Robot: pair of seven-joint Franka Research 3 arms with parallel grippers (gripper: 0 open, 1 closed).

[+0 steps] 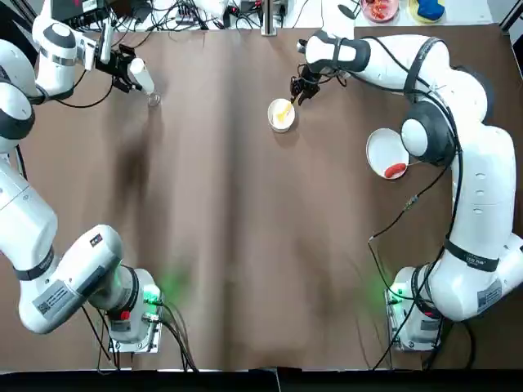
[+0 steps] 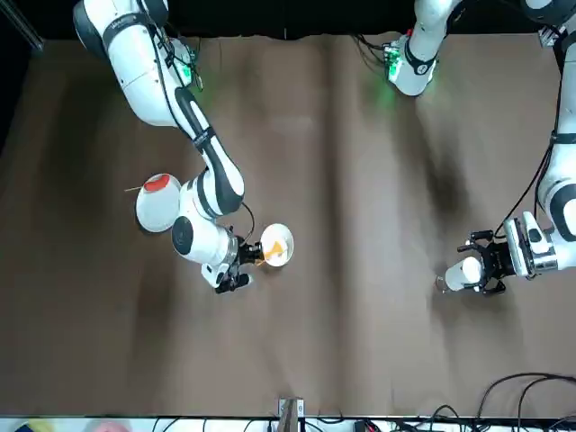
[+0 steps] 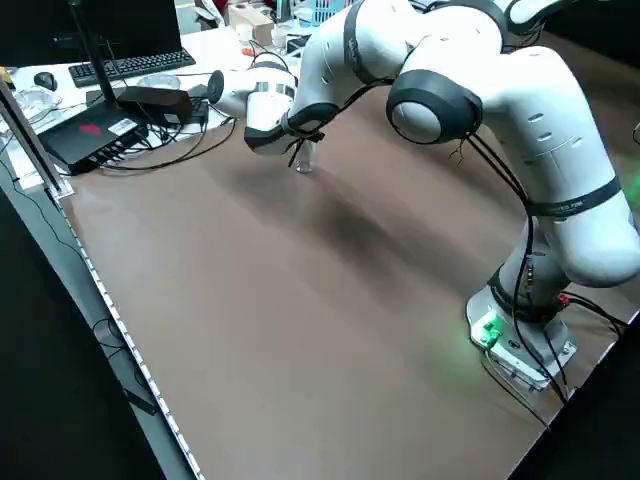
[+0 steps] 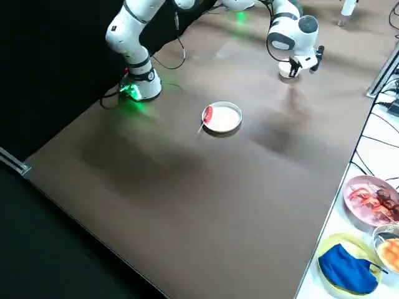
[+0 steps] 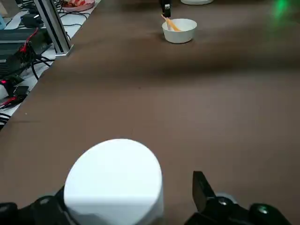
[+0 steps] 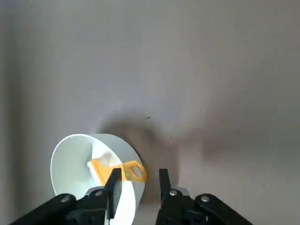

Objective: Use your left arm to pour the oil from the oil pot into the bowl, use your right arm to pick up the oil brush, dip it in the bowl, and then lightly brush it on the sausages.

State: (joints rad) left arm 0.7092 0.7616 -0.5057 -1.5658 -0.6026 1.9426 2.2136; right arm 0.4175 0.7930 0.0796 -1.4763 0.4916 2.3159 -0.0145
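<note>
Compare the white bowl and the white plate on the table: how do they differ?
The bowl is smaller and deeper; the plate is wider and flatter. The bowl holds the oil brush; the plate holds the red sausage. The right gripper hangs beside the bowl, away from the plate. Both are round and white.

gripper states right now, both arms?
Left gripper: wide open around the oil pot, far from the bowl.
Right gripper: partly shut beside the bowl, oil brush inside, not gripped.

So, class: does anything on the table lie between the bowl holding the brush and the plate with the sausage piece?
Nothing visible does. The oil brush rests in the bowl, with the right gripper just beside it. Between bowl and plate with the sausages lies bare table; only the right arm's own links hang above that stretch.
</note>
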